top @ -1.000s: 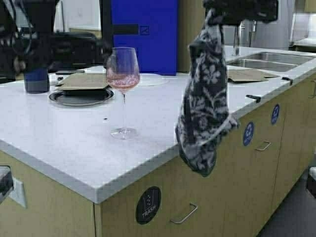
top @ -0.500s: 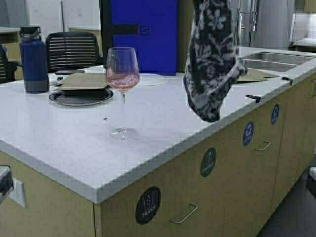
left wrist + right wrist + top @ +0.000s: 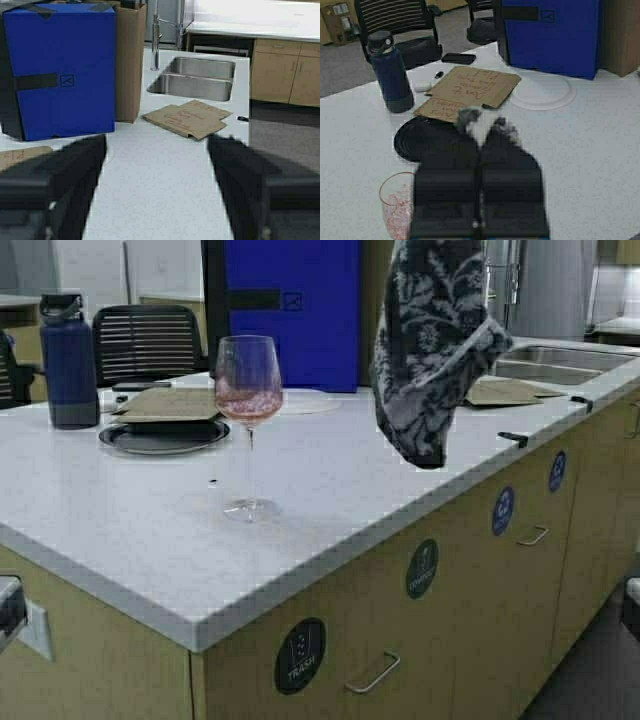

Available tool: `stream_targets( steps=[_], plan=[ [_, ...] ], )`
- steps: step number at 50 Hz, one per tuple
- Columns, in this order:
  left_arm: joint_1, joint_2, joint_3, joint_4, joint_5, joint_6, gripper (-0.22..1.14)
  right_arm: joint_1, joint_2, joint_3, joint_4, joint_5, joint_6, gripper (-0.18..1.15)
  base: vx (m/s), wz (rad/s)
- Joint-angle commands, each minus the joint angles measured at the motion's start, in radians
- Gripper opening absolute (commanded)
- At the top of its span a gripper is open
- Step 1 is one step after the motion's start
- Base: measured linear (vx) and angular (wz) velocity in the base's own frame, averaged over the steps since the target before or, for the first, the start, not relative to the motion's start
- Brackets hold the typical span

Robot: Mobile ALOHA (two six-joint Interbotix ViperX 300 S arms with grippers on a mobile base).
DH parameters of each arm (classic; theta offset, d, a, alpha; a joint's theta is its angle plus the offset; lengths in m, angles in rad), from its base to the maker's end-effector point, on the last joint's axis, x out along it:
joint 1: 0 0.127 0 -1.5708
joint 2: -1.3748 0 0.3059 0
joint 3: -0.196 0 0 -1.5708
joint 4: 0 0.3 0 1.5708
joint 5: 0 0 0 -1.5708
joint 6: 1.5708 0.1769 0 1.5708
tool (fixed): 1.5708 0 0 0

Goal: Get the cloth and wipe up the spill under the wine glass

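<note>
The cloth point(image 3: 432, 340), dark grey with a white floral pattern, hangs from above the top of the high view, over the counter's right part and to the right of the wine glass. The wine glass point(image 3: 248, 390) stands upright on the white counter point(image 3: 330, 495) with pinkish liquid in its bowl. My right gripper point(image 3: 481, 134) is shut on the cloth point(image 3: 468, 117), high above the counter; the glass rim point(image 3: 395, 200) shows below it. My left gripper point(image 3: 156, 141) is open and empty over the counter far from the sink. Neither gripper shows in the high view. I see no clear spill at the glass foot.
A dark blue bottle point(image 3: 70, 360), a black plate point(image 3: 165, 437) under a brown mat point(image 3: 170, 403), a white plate point(image 3: 305, 400) and a blue box point(image 3: 292, 310) stand behind the glass. More brown mats point(image 3: 500, 392) lie by the sink point(image 3: 550, 358). The counter's edge runs diagonally in front.
The cloth has risen and swung from beyond the counter's front edge to over the counter. The right gripper has gone out of the high view's top; the left arm left that view too.
</note>
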Motion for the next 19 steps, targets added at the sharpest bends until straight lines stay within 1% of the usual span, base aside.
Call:
stream_targets(
  steps=[1,19],
  plan=[
    [-0.002,-0.008,0.0,-0.002,-0.005,0.0,0.96,0.002,-0.015,-0.017,-0.002,-0.005,-0.002,0.06,0.0,0.0],
    [-0.002,-0.008,0.003,-0.002,-0.005,-0.002,0.96,0.002,-0.015,-0.005,-0.002,-0.008,-0.002,0.06,0.0,0.0]
  ],
)
